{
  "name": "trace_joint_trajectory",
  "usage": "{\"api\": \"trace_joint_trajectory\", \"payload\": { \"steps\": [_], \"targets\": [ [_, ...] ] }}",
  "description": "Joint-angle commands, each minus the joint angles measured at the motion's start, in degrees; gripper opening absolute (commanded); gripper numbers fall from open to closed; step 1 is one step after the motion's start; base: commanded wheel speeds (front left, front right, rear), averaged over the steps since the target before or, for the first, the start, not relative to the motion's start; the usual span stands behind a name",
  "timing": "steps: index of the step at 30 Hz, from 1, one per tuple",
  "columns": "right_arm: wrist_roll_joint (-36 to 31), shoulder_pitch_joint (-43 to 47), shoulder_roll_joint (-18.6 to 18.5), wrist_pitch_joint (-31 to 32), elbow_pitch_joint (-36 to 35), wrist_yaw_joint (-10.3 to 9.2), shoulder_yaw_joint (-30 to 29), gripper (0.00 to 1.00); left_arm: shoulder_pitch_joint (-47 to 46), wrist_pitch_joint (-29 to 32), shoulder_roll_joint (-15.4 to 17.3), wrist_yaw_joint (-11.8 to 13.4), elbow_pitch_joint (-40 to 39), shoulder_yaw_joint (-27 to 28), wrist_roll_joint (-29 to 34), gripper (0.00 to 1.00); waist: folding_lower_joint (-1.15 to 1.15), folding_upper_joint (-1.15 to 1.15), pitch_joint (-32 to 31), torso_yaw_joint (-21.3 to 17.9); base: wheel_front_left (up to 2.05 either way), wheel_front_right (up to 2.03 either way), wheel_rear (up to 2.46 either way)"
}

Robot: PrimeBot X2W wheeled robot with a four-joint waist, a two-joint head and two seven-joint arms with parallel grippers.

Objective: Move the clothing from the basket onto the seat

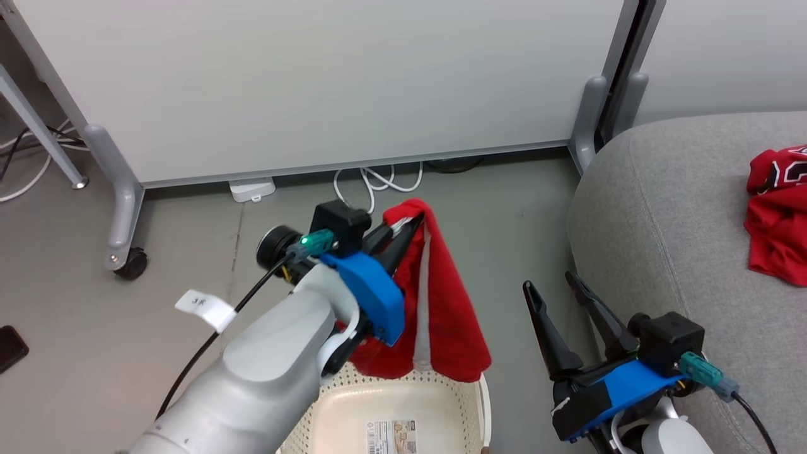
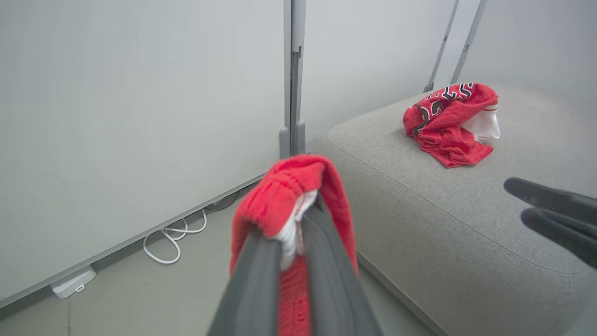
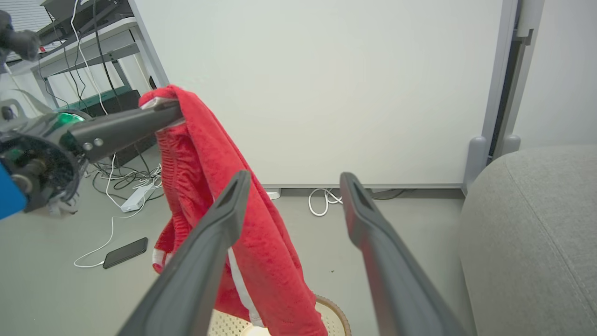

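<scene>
Head view, left gripper (image 1: pixel 400 234): clamped shut on the top fold of a red striped garment (image 1: pixel 441 302). It holds the garment high, probably to lift the hem clear of the basket (image 1: pixel 337 386) rim below.
Head view, right gripper (image 1: pixel 548 284): fingers spread wide and empty, just beside the seat (image 1: pixel 662 221) at its near edge.
Head view, seat: a lettered red garment (image 1: pixel 778 221) lies on top, well back from that edge, with bare grey cushion between.
Left wrist view: both fingers pinch red and white cloth. Open air lies between it and the seat's rounded corner, likely room to swing across.
Right wrist view: the cloth drapes down to the basket rim. A white panel (image 3: pixel 326 93) stands behind, well apart.
</scene>
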Motion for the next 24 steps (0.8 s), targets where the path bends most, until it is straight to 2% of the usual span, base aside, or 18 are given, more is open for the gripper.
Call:
{"api": "trace_joint_trajectory", "payload": {
  "steps": [1, 13, 24],
  "targets": [
    [0.0, 1.0, -0.1, 0.3, 0.2, 0.03, 0.2, 1.0, -1.7, 0.5, -0.3, -0.1, -0.9, -0.2, -0.4, 0.0, 0.0, -0.01, -0.6, 0.1, 0.0, 0.0, 0.0],
    [-0.2, 2.3, -0.1, 1.4, -0.1, 0.03, 0.7, 1.0, -7.0, 3.8, -2.0, -0.1, -4.5, -2.4, -1.3, 0.0, 0.0, -0.01, -2.9, 0.3, 0.0, 0.0, 0.0],
    [-0.4, 2.7, -0.1, 2.2, -0.7, 0.03, 1.0, 1.0, -6.6, 3.5, -3.0, -0.1, -3.7, -3.7, -1.9, 0.0, 0.0, -0.01, -3.5, -0.1, 0.0, 0.0, 0.0]
  ]
}}
